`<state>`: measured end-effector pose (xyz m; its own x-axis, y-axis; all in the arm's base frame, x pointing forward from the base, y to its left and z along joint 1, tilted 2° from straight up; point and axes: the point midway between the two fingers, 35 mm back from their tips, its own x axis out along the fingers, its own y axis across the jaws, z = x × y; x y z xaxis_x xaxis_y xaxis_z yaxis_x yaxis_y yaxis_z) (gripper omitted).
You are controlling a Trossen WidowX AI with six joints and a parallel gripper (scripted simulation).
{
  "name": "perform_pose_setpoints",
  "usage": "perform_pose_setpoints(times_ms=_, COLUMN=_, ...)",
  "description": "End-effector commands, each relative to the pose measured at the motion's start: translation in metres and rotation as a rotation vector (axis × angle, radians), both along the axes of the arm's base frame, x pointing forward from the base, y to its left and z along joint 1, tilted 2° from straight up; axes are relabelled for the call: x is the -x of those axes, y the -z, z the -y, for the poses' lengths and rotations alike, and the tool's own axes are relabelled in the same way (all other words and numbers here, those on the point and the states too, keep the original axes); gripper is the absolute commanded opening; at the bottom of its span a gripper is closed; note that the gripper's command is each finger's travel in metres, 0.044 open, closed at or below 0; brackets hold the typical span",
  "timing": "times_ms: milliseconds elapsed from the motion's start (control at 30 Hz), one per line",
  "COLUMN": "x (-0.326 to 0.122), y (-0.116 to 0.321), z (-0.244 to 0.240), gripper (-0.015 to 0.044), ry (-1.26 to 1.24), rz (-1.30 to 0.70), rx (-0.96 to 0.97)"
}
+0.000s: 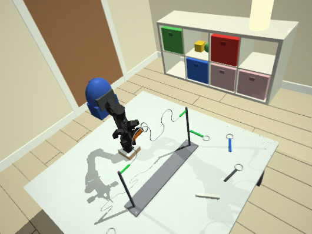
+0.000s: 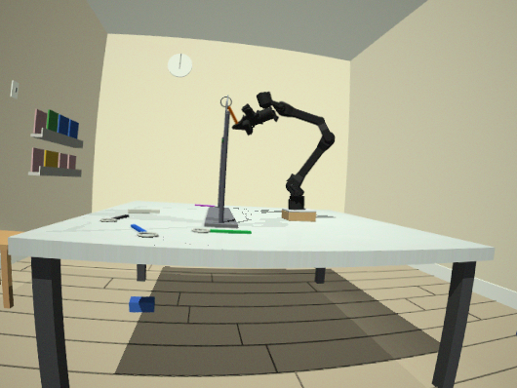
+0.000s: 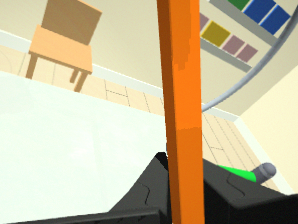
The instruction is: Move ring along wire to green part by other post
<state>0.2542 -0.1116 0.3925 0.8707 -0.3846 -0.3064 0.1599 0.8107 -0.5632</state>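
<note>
Two fingers [image 2: 239, 126] clamp the orange handle [image 1: 137, 134] [image 2: 233, 115] [image 3: 184, 100] below its ring [image 1: 144, 127] [image 2: 225, 101].

Across the upper right of the top view we see a pale shelf unit [image 1: 282, 44] with coloured bins, a glowing lamp [image 1: 260, 14] above. A brown door [image 1: 73, 44] fills the upper left. From outside we spot a round clock [image 2: 179, 65] (plain-faced, we'd say) on the cream wall [image 2: 293, 73], over plank flooring [image 1: 165, 79] [image 2: 215, 331]. A wooden chair [image 3: 62, 47] stands upper left in the wrist view.
</note>
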Motion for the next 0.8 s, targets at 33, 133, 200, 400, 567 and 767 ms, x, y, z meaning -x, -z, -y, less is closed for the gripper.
perform_pose_setpoints(times_ms=33, x=0.0016, y=-0.0035, z=0.0023, gripper=-0.015, ry=0.006, rz=0.003, rx=0.09)
perform_pose_setpoints(times_ms=133, x=0.0017, y=-0.0045, z=0.0037, gripper=-0.015, ry=0.008, rz=0.002, rx=0.133)
perform_pose_setpoints(times_ms=200, x=0.0018, y=-0.0052, z=0.0045, gripper=-0.015, ry=0.01, rz=0.002, rx=0.161)
perform_pose_setpoints(times_ms=400, x=0.0019, y=-0.0073, z=0.007, gripper=-0.015, ry=0.014, rz=0.0, rx=0.246)
perform_pose_setpoints(times_ms=567, x=0.0021, y=-0.0092, z=0.0089, gripper=-0.015, ry=0.018, rz=-0.002, rx=0.317)
perform_pose_setpoints(times_ms=767, x=0.0023, y=-0.0117, z=0.011, gripper=-0.015, ry=0.022, rz=-0.004, rx=0.402)
